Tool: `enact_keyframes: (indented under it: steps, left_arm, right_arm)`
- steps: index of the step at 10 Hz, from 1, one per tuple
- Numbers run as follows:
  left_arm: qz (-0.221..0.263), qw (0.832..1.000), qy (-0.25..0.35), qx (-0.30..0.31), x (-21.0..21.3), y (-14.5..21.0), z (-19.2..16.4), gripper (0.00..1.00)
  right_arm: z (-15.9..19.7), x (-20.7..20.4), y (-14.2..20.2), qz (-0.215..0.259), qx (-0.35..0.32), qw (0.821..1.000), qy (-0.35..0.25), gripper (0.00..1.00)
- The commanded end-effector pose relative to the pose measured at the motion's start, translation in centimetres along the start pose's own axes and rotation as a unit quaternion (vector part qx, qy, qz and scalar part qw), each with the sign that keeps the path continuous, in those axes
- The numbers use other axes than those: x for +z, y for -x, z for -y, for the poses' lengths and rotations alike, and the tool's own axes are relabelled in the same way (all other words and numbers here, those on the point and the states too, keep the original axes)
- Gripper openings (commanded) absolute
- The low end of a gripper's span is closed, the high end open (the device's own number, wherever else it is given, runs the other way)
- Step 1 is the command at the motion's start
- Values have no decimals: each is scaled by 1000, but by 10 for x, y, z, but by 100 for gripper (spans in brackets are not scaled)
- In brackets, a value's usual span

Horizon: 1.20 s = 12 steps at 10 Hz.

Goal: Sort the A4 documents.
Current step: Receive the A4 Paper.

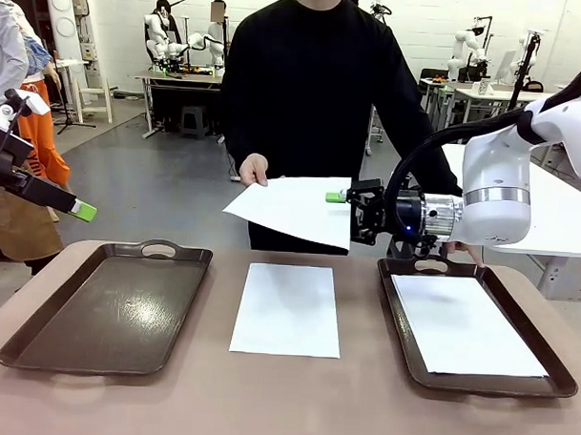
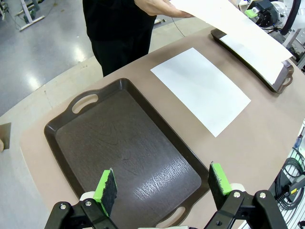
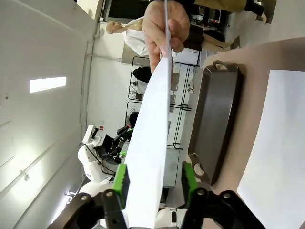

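- Handover: a person's hand [image 1: 254, 168] offers a sheet [image 1: 291, 208] — the right pincer [image 1: 339, 200] straddles its edge, pads apart.
- Over a tray [image 2: 124, 143], the left pincer [image 2: 162, 183] hangs open.
- Next, likely: clamp the sheet.

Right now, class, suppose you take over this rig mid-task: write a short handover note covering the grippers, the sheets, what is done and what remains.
Left gripper: open, empty, above the left tray.
Right gripper: open, fingers either side of the offered sheet, not clamped; the person's hand holds its other end.
Second sheet lies in the right tray; third sheet on the table between the trays.
Done: one sheet trayed. Left: grip and place the offered sheet, then likely the third sheet.
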<state>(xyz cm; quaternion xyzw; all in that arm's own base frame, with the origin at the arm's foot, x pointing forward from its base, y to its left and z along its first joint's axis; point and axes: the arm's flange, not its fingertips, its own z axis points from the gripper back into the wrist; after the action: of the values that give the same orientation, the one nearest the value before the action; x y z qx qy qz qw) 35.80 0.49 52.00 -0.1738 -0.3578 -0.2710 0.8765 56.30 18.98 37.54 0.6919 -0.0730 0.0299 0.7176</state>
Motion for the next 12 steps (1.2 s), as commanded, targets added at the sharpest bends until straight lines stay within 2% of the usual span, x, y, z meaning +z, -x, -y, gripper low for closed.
enact_keyframes:
  steps: [1, 2, 3, 4, 5, 6, 12]
  left_arm:
    - [4, 1000, 5, 1, -1, 1, -2, 100]
    - [4, 1000, 5, 1, -1, 1, -2, 100]
    - [4, 1000, 5, 1, -1, 1, -2, 100]
    - [4, 1000, 5, 1, -1, 1, -2, 100]
    - [4, 1000, 5, 1, -1, 1, -2, 100]
    - [4, 1000, 5, 1, -1, 1, -2, 100]
    - [4, 1000, 5, 1, -1, 1, -2, 100]
  right_arm:
    - [1, 0, -7, -7, -16, 1000, -12, 44]
    - [0, 1, -8, -7, -17, 1000, -14, 30]
    - [1, 1, -8, -8, -19, 1000, -15, 27]
    - [1, 1, -8, -8, -21, 1000, -16, 12]
    - [1, 1, -8, -10, -22, 1000, -17, 9]
    - [2, 1, -7, -13, -24, 999, -17, 0]
    - [1, 3, -7, -20, -24, 999, -22, 0]
